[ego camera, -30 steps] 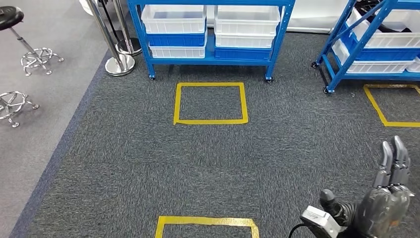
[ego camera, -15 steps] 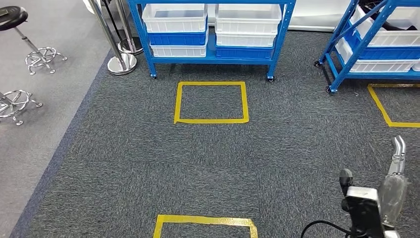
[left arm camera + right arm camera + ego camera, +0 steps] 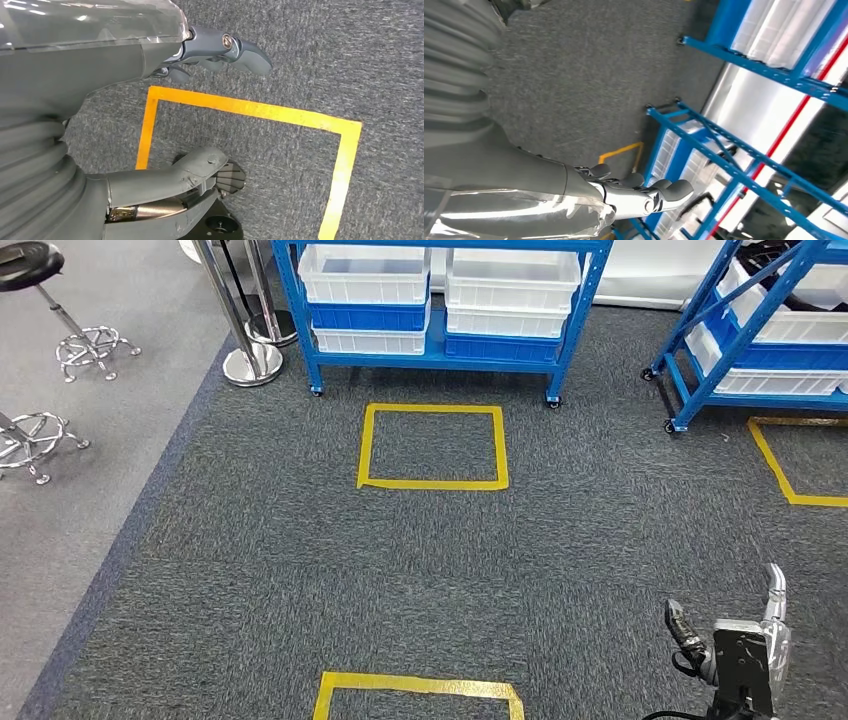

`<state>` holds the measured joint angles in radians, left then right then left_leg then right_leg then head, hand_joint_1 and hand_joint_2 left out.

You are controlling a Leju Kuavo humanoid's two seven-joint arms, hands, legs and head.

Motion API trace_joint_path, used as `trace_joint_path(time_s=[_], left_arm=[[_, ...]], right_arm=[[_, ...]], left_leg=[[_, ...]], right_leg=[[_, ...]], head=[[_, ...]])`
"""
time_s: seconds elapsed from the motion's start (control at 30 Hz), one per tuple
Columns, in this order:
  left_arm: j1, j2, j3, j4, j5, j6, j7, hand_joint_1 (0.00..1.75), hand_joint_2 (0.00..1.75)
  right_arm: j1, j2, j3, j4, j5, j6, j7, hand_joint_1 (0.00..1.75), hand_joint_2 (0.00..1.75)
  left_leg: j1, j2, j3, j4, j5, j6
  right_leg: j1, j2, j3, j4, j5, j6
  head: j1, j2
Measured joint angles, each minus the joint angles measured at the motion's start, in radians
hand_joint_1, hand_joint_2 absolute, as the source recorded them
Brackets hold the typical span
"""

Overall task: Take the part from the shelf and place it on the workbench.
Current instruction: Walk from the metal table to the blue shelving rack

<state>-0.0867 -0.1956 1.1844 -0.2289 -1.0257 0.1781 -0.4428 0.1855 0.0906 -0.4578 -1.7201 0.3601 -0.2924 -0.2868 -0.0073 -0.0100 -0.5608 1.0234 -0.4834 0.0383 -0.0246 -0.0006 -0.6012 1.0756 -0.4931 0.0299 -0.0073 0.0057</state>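
Observation:
A blue shelf [image 3: 440,352] stands straight ahead at the far side of the carpet, with white and blue bins [image 3: 363,275] on its lower levels. I cannot make out any part in the bins. My right hand [image 3: 748,648] hangs low at the right, turned edge-on, fingers apart and holding nothing. In the right wrist view its fingers [image 3: 644,192] stretch out empty toward a blue shelf frame [image 3: 724,135]. My left hand [image 3: 150,55] hangs over the carpet, with the thumb [image 3: 170,175] well apart from the fingers [image 3: 240,50] and nothing between them.
A second blue shelf [image 3: 740,335] with bins stands at the right. Yellow tape squares mark the carpet ahead [image 3: 433,446], near my feet [image 3: 420,685] and at the right [image 3: 790,465]. Chrome posts [image 3: 245,350] and stools [image 3: 75,335] stand on the left.
My right hand has dropped lower and turned from back-on to edge-on. The whole picture has shifted slightly, so the camera has moved.

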Motion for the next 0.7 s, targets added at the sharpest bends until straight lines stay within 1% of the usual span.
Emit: trace_joint_path(time_s=[0.03, 0.07, 0.13, 0.2, 0.23, 0.27, 0.3, 0.43, 0.47, 0.53, 0.57, 0.6, 0.67, 0.7], left_arm=[[-0.001, 0.0, 0.0, 0.0, 0.0, 0.0, 0.0, 0.0, 1.75], [-0.001, 0.0, 0.001, 0.0, 0.0, 0.0, 0.0, 0.0, 1.75], [-0.001, 0.002, 0.003, 0.0, 0.001, -0.001, 0.0, 0.0, 1.75], [-0.002, 0.003, 0.006, 0.0, 0.004, -0.005, 0.0, 0.0, 1.75], [-0.002, 0.004, 0.007, 0.0, 0.006, -0.007, 0.0, 0.0, 1.75], [-0.002, 0.004, 0.008, 0.0, 0.007, -0.01, 0.0, 0.0, 1.75], [-0.003, 0.004, 0.008, 0.0, 0.008, -0.011, 0.0, 0.0, 1.75], [-0.003, 0.004, 0.008, 0.0, 0.009, -0.012, 0.0, 0.0, 1.75], [-0.003, 0.004, 0.009, 0.0, 0.01, -0.015, 0.0, 0.0, 1.75], [-0.002, 0.004, 0.012, 0.0, 0.014, -0.024, 0.003, 0.0, 1.75], [-0.002, 0.005, 0.015, 0.0, 0.016, -0.029, 0.006, 0.0, 1.75], [-0.002, 0.006, 0.018, 0.0, 0.017, -0.031, 0.009, 0.0, 1.75], [-0.004, 0.007, 0.021, 0.0, 0.014, -0.029, 0.013, 0.0, 1.75], [-0.003, 0.007, 0.021, 0.0, 0.013, -0.026, 0.013, 0.0, 1.75]], right_arm=[[-0.003, 0.003, -0.007, 0.009, 0.0, 0.005, 0.002, 0.0, 1.75], [-0.006, 0.006, -0.015, 0.021, 0.0, 0.011, 0.003, 0.0, 1.75], [-0.016, 0.011, -0.036, 0.051, 0.0, 0.022, 0.003, 0.0, 1.75], [-0.031, 0.013, -0.056, 0.084, 0.0, 0.028, -0.002, 0.0, 1.75], [-0.037, 0.013, -0.062, 0.095, 0.0, 0.029, -0.004, 0.0, 1.75], [-0.04, 0.013, -0.066, 0.102, 0.001, 0.03, -0.006, 0.0, 1.75], [-0.041, 0.013, -0.068, 0.105, 0.001, 0.031, -0.007, 0.0, 1.75], [-0.042, 0.013, -0.07, 0.11, 0.001, 0.032, -0.007, 0.0, 1.75], [-0.046, 0.013, -0.074, 0.12, 0.002, 0.034, -0.008, 0.0, 1.75], [-0.059, 0.013, -0.091, 0.162, 0.004, 0.041, -0.012, 0.0, 1.75], [-0.077, 0.013, -0.117, 0.23, 0.005, 0.05, -0.025, 0.0, 1.75], [-0.096, 0.013, -0.145, 0.302, 0.004, 0.06, -0.04, 0.0, 1.75], [-0.131, 0.013, -0.202, 0.443, 0.003, 0.076, -0.072, 0.0, 1.75], [-0.138, 0.014, -0.217, 0.474, 0.004, 0.077, -0.079, 0.0, 1.75]], left_leg=[[-0.001, -0.001, -0.002, 0.005, -0.003, -0.005], [-0.001, -0.001, -0.003, 0.007, -0.005, -0.01], [0.002, -0.001, -0.003, 0.011, -0.011, -0.019], [0.004, 0.001, -0.02, 0.053, -0.041, -0.028], [0.005, 0.002, -0.031, 0.078, -0.057, -0.031], [0.005, 0.003, -0.04, 0.098, -0.07, -0.033], [0.006, 0.003, -0.045, 0.108, -0.076, -0.033], [0.006, 0.003, -0.051, 0.12, -0.081, -0.034], [0.007, 0.003, -0.064, 0.147, -0.093, -0.035], [0.01, 0.003, -0.107, 0.234, -0.123, -0.038], [0.01, 0.003, -0.097, 0.205, -0.1, -0.035], [0.008, 0.004, -0.074, 0.153, -0.07, -0.03], [0.002, 0.003, -0.011, 0.011, 0.001, -0.018], [0.0, 0.002, -0.009, 0.005, 0.002, -0.014]], right_leg=[[0.002, 0.002, 0.008, -0.018, 0.001, -0.005], [0.005, 0.003, 0.008, -0.019, -0.001, -0.01], [0.005, 0.003, 0.01, -0.023, 0.001, -0.023], [0.003, 0.001, 0.015, -0.029, 0.004, -0.034], [0.002, 0.0, 0.017, -0.031, 0.004, -0.037], [0.002, -0.001, 0.017, -0.031, 0.004, -0.039], [0.002, -0.001, 0.017, -0.031, 0.004, -0.039], [0.002, -0.001, 0.017, -0.031, 0.004, -0.039], [0.003, -0.002, 0.017, -0.031, 0.003, -0.04], [0.004, -0.003, 0.017, -0.031, 0.003, -0.041], [0.005, -0.004, 0.02, -0.031, 0.001, -0.04], [0.006, -0.004, 0.021, -0.03, 0.0, -0.036], [0.007, -0.004, 0.024, -0.032, -0.001, -0.024], [0.007, -0.004, 0.025, -0.035, 0.001, -0.017]], head=[[0.0, 0.0], [0.0, 0.0], [0.0, 0.0], [0.0, 0.0], [-0.001, 0.0], [-0.001, 0.0], [-0.001, 0.0], [0.0, 0.0], [0.0, 0.0], [0.0, 0.0], [0.0, 0.0], [0.0, 0.0], [0.0, 0.0], [0.0, 0.0]])
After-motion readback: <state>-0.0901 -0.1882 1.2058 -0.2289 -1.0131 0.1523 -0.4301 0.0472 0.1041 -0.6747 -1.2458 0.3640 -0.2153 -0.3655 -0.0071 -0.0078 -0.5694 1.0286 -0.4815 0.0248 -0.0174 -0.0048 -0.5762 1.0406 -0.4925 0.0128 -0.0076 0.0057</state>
